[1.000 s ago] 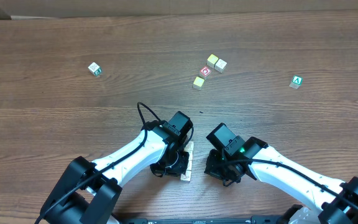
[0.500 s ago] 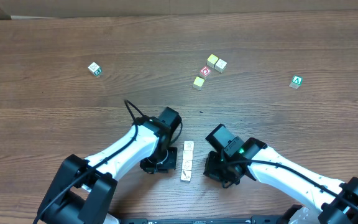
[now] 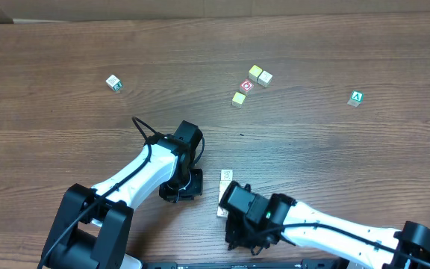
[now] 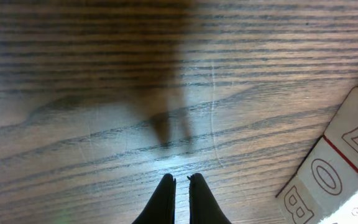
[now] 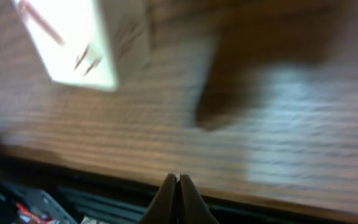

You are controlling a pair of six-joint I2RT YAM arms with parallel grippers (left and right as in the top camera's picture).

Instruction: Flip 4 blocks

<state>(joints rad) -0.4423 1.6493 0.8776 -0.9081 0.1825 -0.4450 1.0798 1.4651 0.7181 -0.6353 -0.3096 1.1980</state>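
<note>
The blocks [image 3: 225, 178] lie in a short row on the desk [image 3: 66, 142] at lower centre of the frame, lettered faces up, probably set together so a closed tip can roll them over one by one. The left hand [image 4: 180, 180] is clenched on nothing just left of the row, and the right hand [image 5: 179, 178] is clenched and empty too. Since a second ago the left arm has slid off leftward, uncovering the row, while the right arm has swung in across its lower part
</note>
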